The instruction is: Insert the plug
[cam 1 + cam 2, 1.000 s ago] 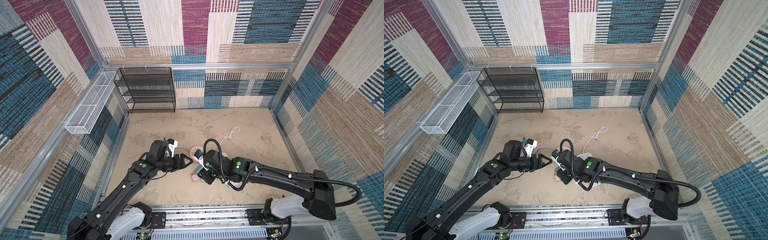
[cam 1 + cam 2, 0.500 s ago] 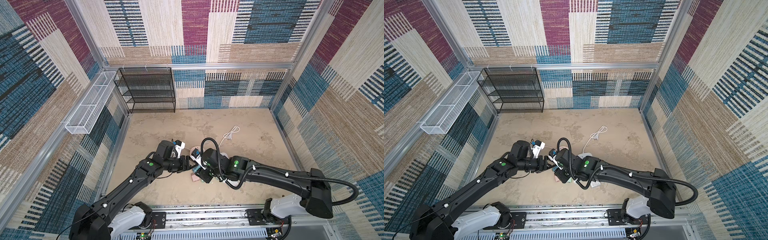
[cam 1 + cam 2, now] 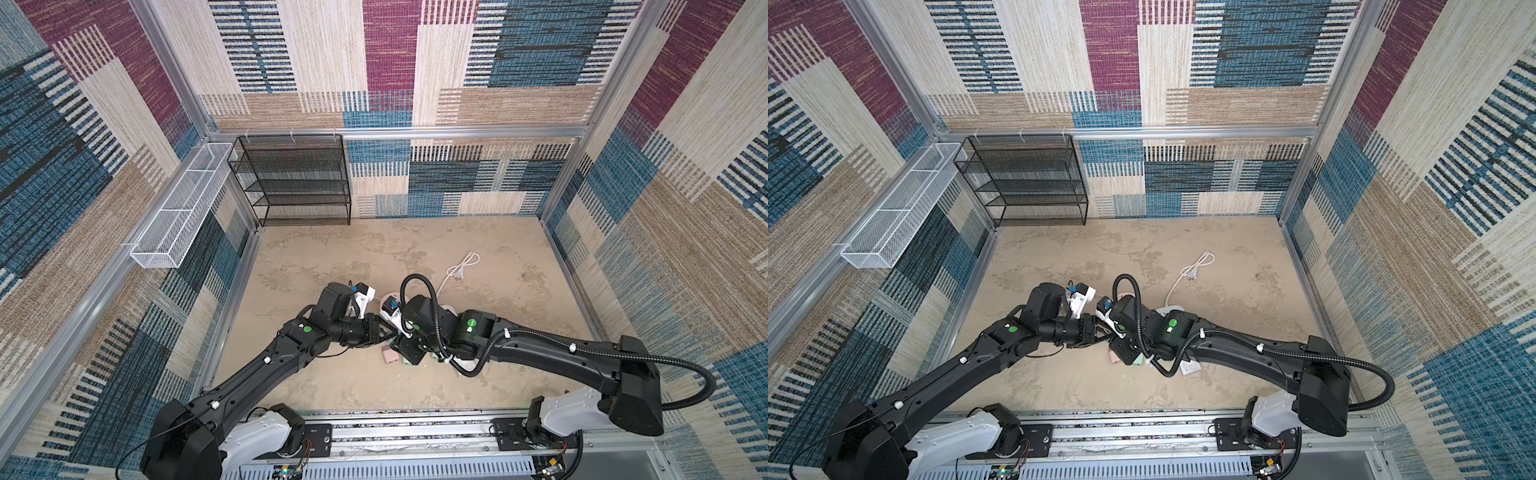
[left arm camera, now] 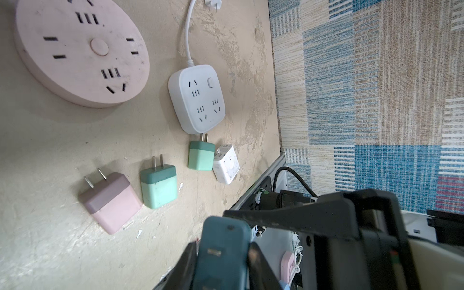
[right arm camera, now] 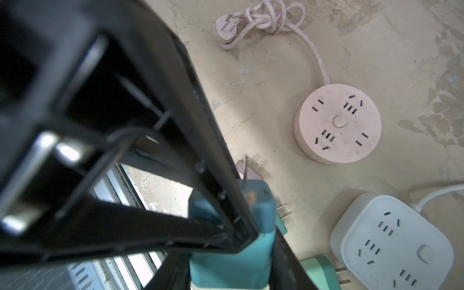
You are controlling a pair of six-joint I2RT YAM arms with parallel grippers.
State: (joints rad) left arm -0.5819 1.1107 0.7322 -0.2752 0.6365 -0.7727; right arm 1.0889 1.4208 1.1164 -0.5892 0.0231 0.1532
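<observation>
On the left wall hangs a white wire basket (image 3: pixel 178 220), split into compartments; through its mesh I see only the patterned wall. Beside it, in the back corner, a black mesh shelf rack (image 3: pixel 295 183) stands on the counter (image 3: pixel 332 257), its tiers showing just dark mesh.

Near the front middle of the counter my two hands meet. My left hand (image 4: pixel 222 261) is clenched on the dark cap end of the teal plug (image 4: pixel 221 241), with a finger pressed to each side. My right hand (image 5: pixel 229 271) grasps the same plug by its paler body. The plug therefore hangs above the counter between both hands, in neither socket.

Below the hands a row of loose plugs lies on the counter. From the left come a pink plug (image 4: pixel 110 200) and a mint plug (image 4: pixel 158 185). Next is a second mint plug (image 4: pixel 202 155), its prongs at the edge of the white square power strip (image 4: pixel 197 98). A white cube plug (image 4: pixel 226 163) touches that second mint one.

Behind the row, the round pink socket (image 4: pixel 80 50) sits left of the white strip and apart from it, both with their slots facing up. A knotted pink cord (image 5: pixel 271 17) leads off the round socket. A white cord (image 3: pixel 459 268) runs from the strip toward the back right, looped on the counter.
</observation>
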